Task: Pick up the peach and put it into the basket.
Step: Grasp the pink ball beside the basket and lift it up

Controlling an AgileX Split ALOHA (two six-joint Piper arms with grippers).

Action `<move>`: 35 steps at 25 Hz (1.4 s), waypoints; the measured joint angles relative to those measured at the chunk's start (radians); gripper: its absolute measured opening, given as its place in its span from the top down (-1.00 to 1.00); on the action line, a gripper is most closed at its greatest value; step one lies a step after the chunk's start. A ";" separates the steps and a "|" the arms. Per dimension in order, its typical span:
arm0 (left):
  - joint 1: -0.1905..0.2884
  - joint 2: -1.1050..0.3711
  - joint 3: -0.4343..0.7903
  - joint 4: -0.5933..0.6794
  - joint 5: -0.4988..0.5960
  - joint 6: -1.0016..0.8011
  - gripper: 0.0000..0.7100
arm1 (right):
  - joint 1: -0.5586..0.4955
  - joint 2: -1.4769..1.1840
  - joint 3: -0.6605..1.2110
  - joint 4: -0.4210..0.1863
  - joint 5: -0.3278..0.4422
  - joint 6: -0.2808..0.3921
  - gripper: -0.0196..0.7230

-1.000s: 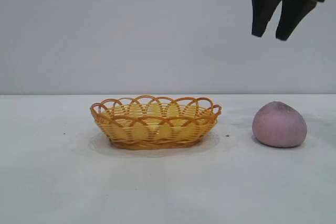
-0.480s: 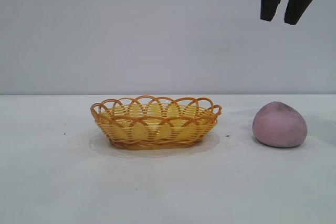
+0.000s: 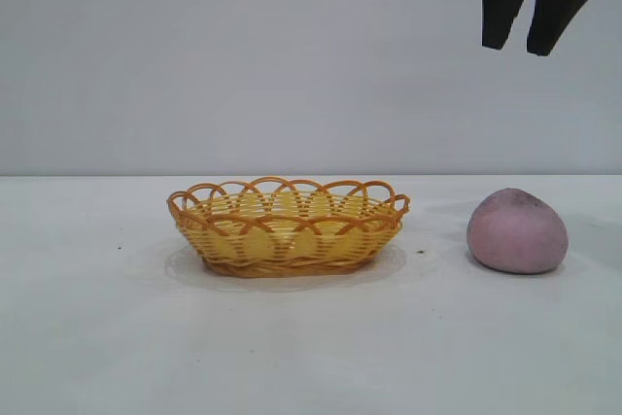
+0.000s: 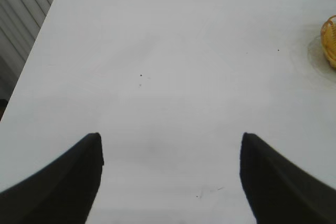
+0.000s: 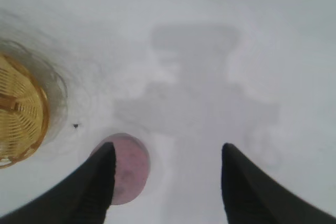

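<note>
The pink-mauve peach (image 3: 517,231) rests on the white table to the right of the yellow and orange wicker basket (image 3: 288,224). My right gripper (image 3: 523,46) hangs high above the peach, open and holding nothing. From the right wrist the peach (image 5: 132,167) lies far below, partly behind one finger, with the basket (image 5: 21,111) off to the side. My left gripper (image 4: 170,140) is open over bare table, and only an edge of the basket (image 4: 329,40) shows in its view. The left arm is outside the exterior view.
The white table (image 3: 311,337) runs up to a plain grey wall behind. A small dark speck (image 3: 421,251) lies between basket and peach. The table's edge and some white slats (image 4: 23,9) show in the left wrist view.
My right gripper has risen and shifted slightly right over the last second, then lowered a little. The peach and basket have not moved.
</note>
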 joint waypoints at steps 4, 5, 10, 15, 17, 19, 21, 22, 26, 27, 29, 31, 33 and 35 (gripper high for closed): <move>0.000 0.000 0.000 0.000 0.000 0.000 -0.35 | 0.000 0.000 0.066 0.033 -0.002 0.032 -0.05; 0.000 0.000 0.000 0.000 0.000 0.000 -0.35 | 0.000 0.000 0.088 0.035 -0.002 0.036 -0.05; 0.000 0.000 0.002 0.000 0.000 0.002 -0.35 | 0.007 -0.029 0.206 0.035 -0.005 0.052 -0.05; 0.000 0.000 0.002 0.000 0.000 0.002 -0.35 | 0.047 -0.066 0.294 0.035 -0.008 0.052 -0.05; 0.000 0.000 0.002 0.000 0.000 0.002 -0.35 | 0.072 -0.066 0.321 0.029 -0.011 0.052 -0.05; 0.000 0.000 0.002 0.000 0.000 0.002 -0.35 | 0.103 -0.066 0.342 0.011 -0.014 0.052 -0.05; 0.000 0.000 0.002 0.000 0.000 0.002 -0.35 | 0.128 -0.066 0.352 0.002 -0.023 0.052 -0.05; 0.000 0.000 0.002 0.000 0.000 0.002 -0.35 | 0.133 -0.066 0.354 0.002 -0.038 0.054 -0.05; 0.000 0.000 0.002 -0.001 0.000 0.002 -0.35 | 0.136 -0.057 0.354 -0.012 -0.094 0.054 -0.05; 0.000 0.000 0.002 -0.001 0.000 0.002 -0.35 | 0.136 -0.051 0.354 -0.020 -0.101 0.054 -0.05; 0.000 0.000 0.002 -0.001 0.000 0.002 -0.35 | 0.136 -0.037 0.354 -0.023 -0.113 0.056 -0.05; 0.000 0.000 0.002 -0.001 0.000 0.002 -0.35 | 0.138 -0.019 0.354 -0.025 -0.128 0.056 -0.05; 0.000 0.000 0.002 -0.001 0.000 0.002 -0.35 | 0.138 0.000 0.354 -0.027 -0.146 0.056 -0.05; 0.000 0.000 0.002 -0.001 0.000 0.002 -0.35 | 0.138 0.013 0.354 -0.027 -0.161 0.056 -0.05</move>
